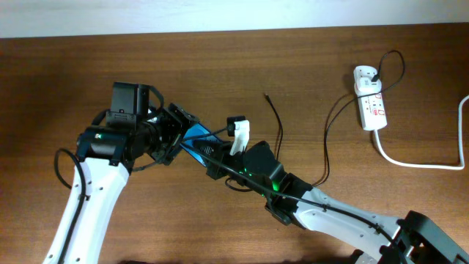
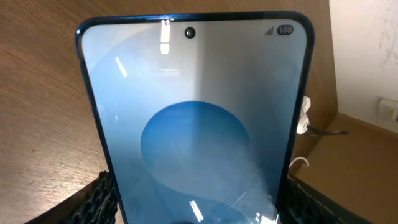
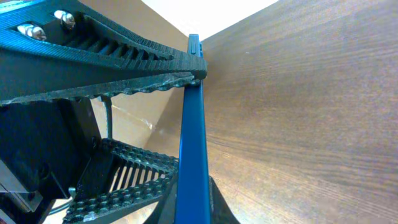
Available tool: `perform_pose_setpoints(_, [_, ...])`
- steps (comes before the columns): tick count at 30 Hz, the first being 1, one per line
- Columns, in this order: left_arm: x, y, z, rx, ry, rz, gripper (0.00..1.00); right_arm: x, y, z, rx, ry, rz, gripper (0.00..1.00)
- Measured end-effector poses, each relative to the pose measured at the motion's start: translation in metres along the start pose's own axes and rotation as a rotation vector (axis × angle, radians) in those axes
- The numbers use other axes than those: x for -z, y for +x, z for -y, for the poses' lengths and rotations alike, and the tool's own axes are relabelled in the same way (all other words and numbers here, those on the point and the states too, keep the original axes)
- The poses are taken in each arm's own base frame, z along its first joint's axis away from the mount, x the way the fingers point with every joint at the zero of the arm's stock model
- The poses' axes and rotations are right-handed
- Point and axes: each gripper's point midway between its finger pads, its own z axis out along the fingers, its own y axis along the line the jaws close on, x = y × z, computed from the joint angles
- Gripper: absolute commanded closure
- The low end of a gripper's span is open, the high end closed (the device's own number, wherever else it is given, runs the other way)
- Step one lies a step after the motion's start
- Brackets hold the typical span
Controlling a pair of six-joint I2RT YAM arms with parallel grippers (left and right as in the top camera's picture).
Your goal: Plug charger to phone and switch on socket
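The phone (image 1: 195,138), blue screen lit, is held above the table between my two grippers. My left gripper (image 1: 178,136) is shut on its side edges; the screen fills the left wrist view (image 2: 196,124), with the jaws (image 2: 196,202) at the bottom corners. My right gripper (image 1: 218,157) grips the other end; in the right wrist view the phone shows edge-on (image 3: 191,124) between its fingers (image 3: 202,202). The charger cable (image 1: 279,132) lies loose on the table, plug tip (image 1: 266,94) free, adapter (image 1: 366,73) in the socket strip (image 1: 371,103) at far right.
The strip's thick white cord (image 1: 410,163) curves off the right edge. The black cable (image 1: 322,172) loops between the strip and my right arm. A white part (image 1: 238,136) stands up on the right wrist. The wooden table (image 1: 308,51) ends at a pale wall behind.
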Motion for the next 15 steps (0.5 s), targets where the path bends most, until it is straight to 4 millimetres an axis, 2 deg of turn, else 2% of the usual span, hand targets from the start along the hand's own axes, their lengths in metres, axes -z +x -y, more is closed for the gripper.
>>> perform_pose_setpoints(1, [0.0,0.0,-0.001,0.003,-0.005,0.001,0.07,0.0,0.001,0.0,-0.01,-0.002,-0.005,0.96])
perform_pose_setpoints(2, [0.0,0.0,-0.002,0.005,-0.01,0.003,0.01,-0.001,0.002,0.0,-0.015,-0.002,-0.006,0.96])
perform_pose_setpoints(9, [0.0,0.004,-0.001,-0.04,-0.001,-0.018,0.01,-0.001,0.001,-0.001,-0.216,-0.013,-0.012,0.96])
perform_pose_setpoints(15, [0.0,0.004,0.0,-0.125,0.002,-0.021,0.01,0.003,-0.015,0.016,-0.409,-0.003,-0.019,0.96])
